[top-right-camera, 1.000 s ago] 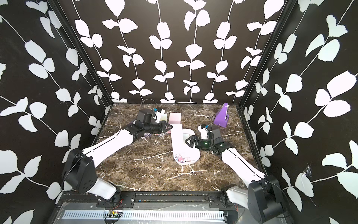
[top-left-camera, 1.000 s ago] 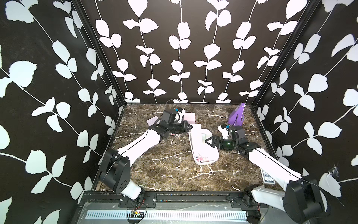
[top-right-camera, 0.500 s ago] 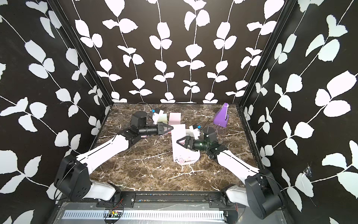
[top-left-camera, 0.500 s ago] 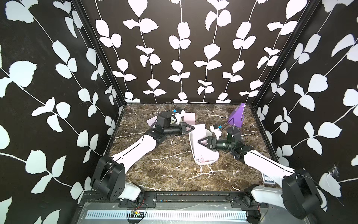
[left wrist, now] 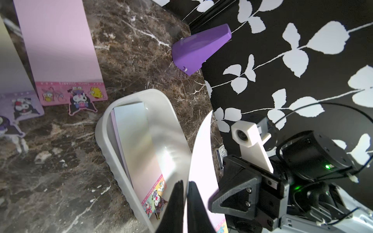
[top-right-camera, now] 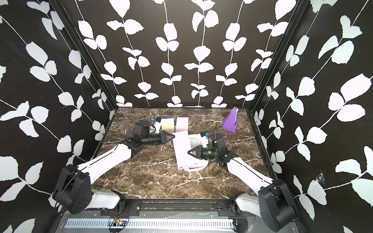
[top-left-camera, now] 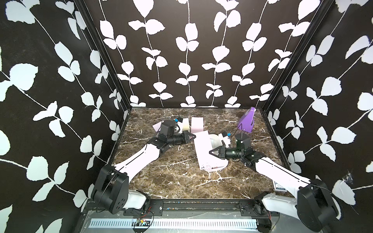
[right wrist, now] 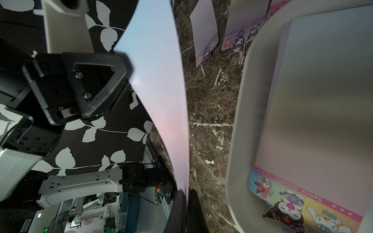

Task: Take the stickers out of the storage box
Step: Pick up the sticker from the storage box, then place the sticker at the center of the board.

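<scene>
I hold one long pale sticker sheet (top-left-camera: pixel 202 149) up on its long edge, bowed, beside the storage box (top-left-camera: pixel 215 139). Its cartoon end hangs low by the box's near end. My right fingers (right wrist: pixel 177 211) are closed flat on the sheet with its edge running straight down between them. My left fingers (left wrist: pixel 175 201) stand a narrow slit apart at the sheet's far end. The pale edge shows in that slit, but I cannot tell whether they grip it.

The box lies a little right of the tabletop's (top-left-camera: pixel 171 171) middle, its length running from near to far. More stickers (left wrist: pixel 141 145) lie flat inside it (cartoon strip at the near end).

Other sheets lie on the marble by the far edge. There is a pink one (top-left-camera: pixel 197 124), a yellowish one (top-left-camera: pixel 186 125) just left of it, and a lilac one (top-left-camera: pixel 156 126) partly behind my left wrist. A purple wedge (top-left-camera: pixel 247 121) stands near the far right corner, well apart from the box.
</scene>
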Tool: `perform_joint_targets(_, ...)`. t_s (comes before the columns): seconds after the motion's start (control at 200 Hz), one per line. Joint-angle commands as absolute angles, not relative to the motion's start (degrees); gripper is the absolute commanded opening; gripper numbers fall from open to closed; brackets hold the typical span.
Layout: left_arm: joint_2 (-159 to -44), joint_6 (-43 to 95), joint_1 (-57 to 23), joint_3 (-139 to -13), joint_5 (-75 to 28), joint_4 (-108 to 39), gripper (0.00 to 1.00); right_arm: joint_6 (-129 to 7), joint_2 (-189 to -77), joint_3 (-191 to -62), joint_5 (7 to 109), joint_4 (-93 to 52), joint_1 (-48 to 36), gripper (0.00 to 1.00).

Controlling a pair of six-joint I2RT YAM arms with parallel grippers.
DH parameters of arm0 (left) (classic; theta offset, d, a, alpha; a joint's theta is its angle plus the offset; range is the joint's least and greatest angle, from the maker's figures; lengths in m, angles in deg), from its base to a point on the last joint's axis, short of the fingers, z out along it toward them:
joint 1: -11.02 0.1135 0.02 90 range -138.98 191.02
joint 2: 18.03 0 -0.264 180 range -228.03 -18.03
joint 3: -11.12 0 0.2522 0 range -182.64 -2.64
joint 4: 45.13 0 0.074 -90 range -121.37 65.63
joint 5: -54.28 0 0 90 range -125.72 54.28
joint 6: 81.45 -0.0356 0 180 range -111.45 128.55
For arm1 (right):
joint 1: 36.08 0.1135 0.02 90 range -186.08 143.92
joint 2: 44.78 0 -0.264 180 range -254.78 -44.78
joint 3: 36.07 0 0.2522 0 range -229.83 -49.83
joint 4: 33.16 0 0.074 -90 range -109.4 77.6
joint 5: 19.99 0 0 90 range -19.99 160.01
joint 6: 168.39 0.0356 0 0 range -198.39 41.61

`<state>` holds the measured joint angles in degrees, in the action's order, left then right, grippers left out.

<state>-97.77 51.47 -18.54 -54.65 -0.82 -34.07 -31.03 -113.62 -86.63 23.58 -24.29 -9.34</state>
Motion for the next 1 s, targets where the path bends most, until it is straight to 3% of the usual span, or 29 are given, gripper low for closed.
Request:
perform_joint_targets(0.0, -98.6, 52.0, -18.2, -54.1, 0.1, -34.4, 0.31, -31.7, -112.0, -87.9, 24.3, -25.2, -9.6, 0.0)
perform_joint_targets(0.07, -98.5, 51.1, -17.5, -54.2, -0.7, -32.4, 0.36, -32.1, -111.3, -89.0, 25.0, -23.1, -10.6, 0.0)
perform_joint_targets(0.265, -96.9, 48.4, -16.1, -53.8, -3.8, -27.7, 0.37, -34.2, -110.8, -96.1, 26.4, -14.6, -19.4, 0.0)
perform_joint_targets(0.435, -96.8, 47.4, -16.0, -53.7, -4.0, -25.9, 0.36, -43.8, -119.1, -108.3, 30.0, -0.9, -24.8, 0.0)
perform_joint_targets(0.56, -96.7, 47.7, -16.0, -53.4, -2.8, -25.7, 0.37, -46.7, -126.7, -113.9, 30.8, 1.4, -27.9, 0.0)
perform_joint_targets(0.995, -94.7, 50.6, -16.0, -50.4, 1.0, -30.1, 0.37, -42.5, -148.2, -127.0, 29.5, -9.4, -32.7, 0.02)
